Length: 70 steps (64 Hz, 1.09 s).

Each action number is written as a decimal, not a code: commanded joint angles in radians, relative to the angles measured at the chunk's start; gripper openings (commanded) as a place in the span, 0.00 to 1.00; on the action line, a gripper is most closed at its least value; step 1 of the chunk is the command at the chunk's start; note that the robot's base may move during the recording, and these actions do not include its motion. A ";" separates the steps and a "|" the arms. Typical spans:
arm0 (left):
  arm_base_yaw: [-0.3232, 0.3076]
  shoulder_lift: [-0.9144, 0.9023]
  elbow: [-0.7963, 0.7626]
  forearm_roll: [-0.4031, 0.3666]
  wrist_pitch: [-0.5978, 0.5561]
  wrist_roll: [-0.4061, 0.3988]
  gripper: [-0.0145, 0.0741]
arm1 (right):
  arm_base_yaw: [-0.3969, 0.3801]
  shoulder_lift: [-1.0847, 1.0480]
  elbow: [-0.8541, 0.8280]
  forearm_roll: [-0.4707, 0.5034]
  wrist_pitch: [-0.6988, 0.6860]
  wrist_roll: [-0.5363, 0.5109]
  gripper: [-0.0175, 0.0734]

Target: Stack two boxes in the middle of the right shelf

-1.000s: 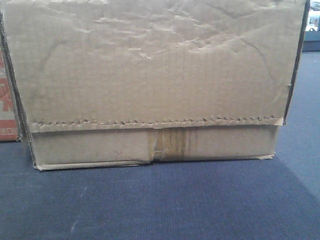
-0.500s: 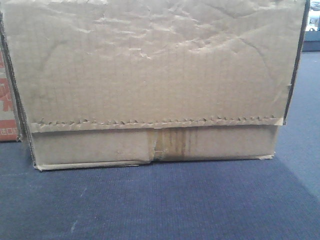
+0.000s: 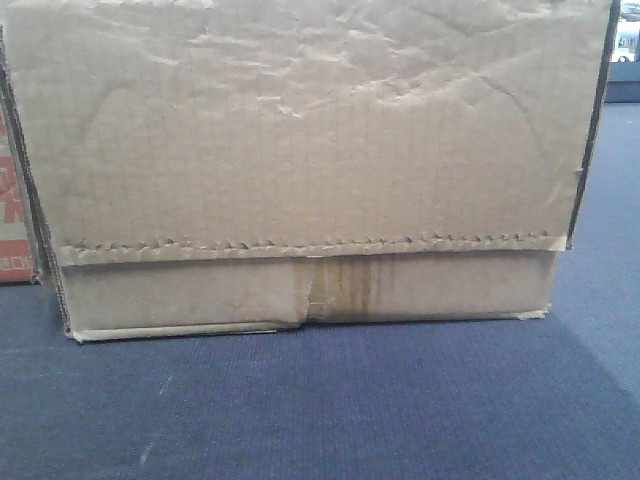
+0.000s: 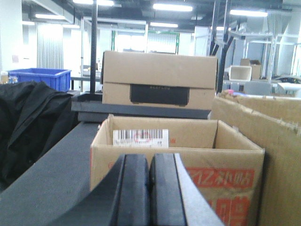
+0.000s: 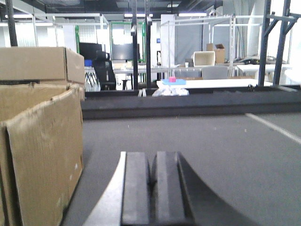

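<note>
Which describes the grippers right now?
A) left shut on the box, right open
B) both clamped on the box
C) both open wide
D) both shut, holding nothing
D: in the wrist views, the left gripper and the right gripper are each closed flush, with nothing caught in them.

Bright open workshop hall, carpet underfoot.
Ceiling strip lights [image 4: 171, 7] glare at twelve o'clock above grey metal frames [image 5: 268, 42]. A blue bin [image 4: 40, 77] sits at nine o'clock, with a black jacket [image 4: 23, 127] slumped below it. Far back stand a black office chair [image 5: 102, 70] and white tables [image 5: 211, 84]. Dark blue-grey carpet [image 3: 320, 410] spreads at six.
</note>
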State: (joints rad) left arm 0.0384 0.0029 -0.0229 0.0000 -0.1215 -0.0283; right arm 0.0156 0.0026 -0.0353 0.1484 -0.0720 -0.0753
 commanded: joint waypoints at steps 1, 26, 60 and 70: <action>0.002 -0.003 -0.084 0.000 -0.005 0.000 0.04 | -0.004 -0.003 -0.099 -0.002 0.006 -0.002 0.02; 0.002 0.263 -0.733 0.006 0.553 0.000 0.26 | -0.004 0.357 -0.770 -0.085 0.381 -0.002 0.29; -0.042 0.676 -0.922 0.000 0.739 0.000 0.84 | 0.108 0.809 -0.971 -0.135 0.480 -0.011 0.81; -0.033 0.878 -1.087 0.026 0.954 0.000 0.84 | 0.166 0.862 -0.971 -0.133 0.513 -0.011 0.81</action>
State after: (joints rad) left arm 0.0000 0.7741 -1.0270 0.0148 0.7221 -0.0283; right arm 0.1578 0.8422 -0.9992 0.0143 0.4339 -0.0791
